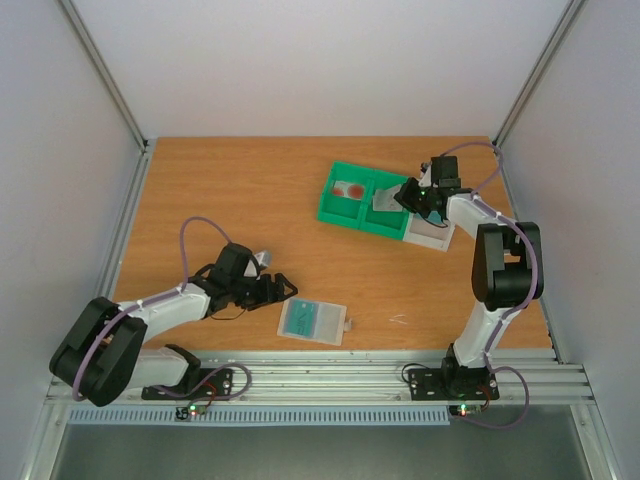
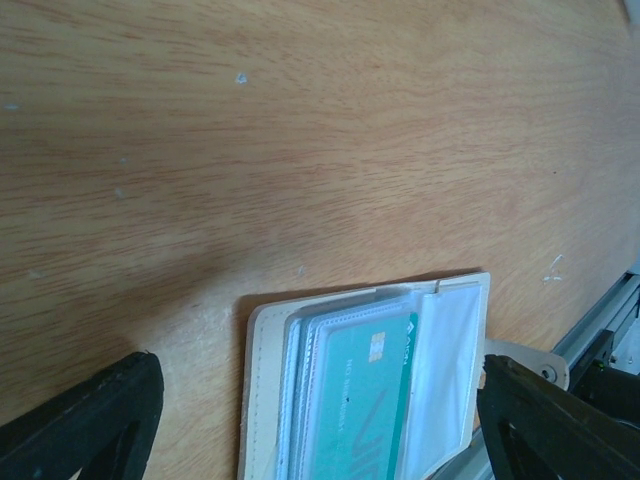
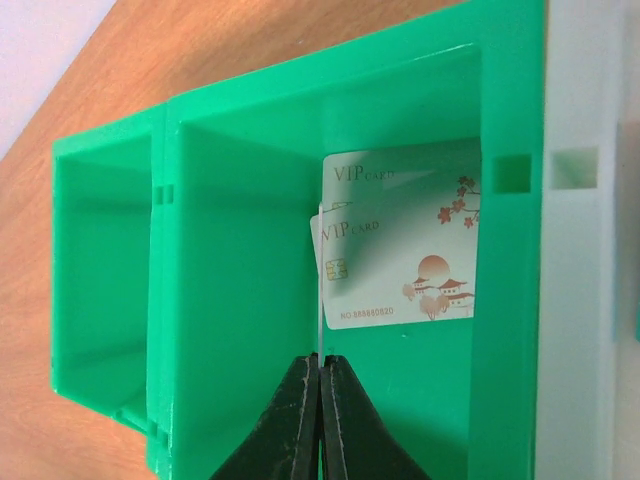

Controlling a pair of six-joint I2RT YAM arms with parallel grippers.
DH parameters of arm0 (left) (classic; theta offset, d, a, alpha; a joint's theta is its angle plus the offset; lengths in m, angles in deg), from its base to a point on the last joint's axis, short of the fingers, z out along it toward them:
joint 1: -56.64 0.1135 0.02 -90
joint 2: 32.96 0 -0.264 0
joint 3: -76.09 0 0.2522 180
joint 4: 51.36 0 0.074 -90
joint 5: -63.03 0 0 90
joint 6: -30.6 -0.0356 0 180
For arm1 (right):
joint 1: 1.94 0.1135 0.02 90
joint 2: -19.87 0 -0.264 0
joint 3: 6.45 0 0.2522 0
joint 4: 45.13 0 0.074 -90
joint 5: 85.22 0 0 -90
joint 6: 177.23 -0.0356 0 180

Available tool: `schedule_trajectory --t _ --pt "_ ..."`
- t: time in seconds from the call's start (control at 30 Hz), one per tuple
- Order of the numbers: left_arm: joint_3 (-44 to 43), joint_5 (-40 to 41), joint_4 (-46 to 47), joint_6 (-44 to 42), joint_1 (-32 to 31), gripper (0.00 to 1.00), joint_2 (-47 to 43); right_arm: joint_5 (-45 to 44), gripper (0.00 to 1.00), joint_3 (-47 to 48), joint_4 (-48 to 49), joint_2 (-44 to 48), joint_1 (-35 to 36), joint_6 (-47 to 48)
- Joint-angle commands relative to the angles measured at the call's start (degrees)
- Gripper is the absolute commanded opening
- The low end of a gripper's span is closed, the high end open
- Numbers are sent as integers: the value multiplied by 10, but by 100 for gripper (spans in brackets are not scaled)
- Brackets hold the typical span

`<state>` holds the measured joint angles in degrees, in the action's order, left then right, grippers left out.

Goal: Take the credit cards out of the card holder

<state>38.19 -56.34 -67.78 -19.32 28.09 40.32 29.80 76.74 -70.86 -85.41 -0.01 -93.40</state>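
Note:
The card holder [image 1: 313, 321] lies open on the wooden table near the front edge. A teal credit card [image 2: 360, 400] sits in its clear sleeves. My left gripper [image 1: 281, 290] is just left of the holder and is open. In the left wrist view its fingertips [image 2: 120, 400] stand wide on either side of the holder [image 2: 265, 400]. My right gripper [image 3: 321, 360] is over the green bin [image 3: 250, 300], shut on a thin pale card [image 3: 321, 300] seen edge-on. Two red-marked VIP cards [image 3: 410, 270] lie flat on the bin floor.
The green two-compartment bin [image 1: 335, 213] stands at the back right. A white tray [image 1: 432, 238] lies against it under the right arm. An aluminium rail [image 1: 330, 375] runs along the table's front edge, close to the holder.

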Motion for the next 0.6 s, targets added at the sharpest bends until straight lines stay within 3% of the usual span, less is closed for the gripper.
schedule_trajectory --t 0.0,0.27,0.57 --pt "9 -14 43 10 3 86 6 -8 2 24 17 -15 -1 20" --pt "11 -16 49 19 3 85 7 -14 3 44 1 -42 -1 27" --pt "22 -40 75 35 3 82 18 -40 13 71 -56 -52 -1 35"
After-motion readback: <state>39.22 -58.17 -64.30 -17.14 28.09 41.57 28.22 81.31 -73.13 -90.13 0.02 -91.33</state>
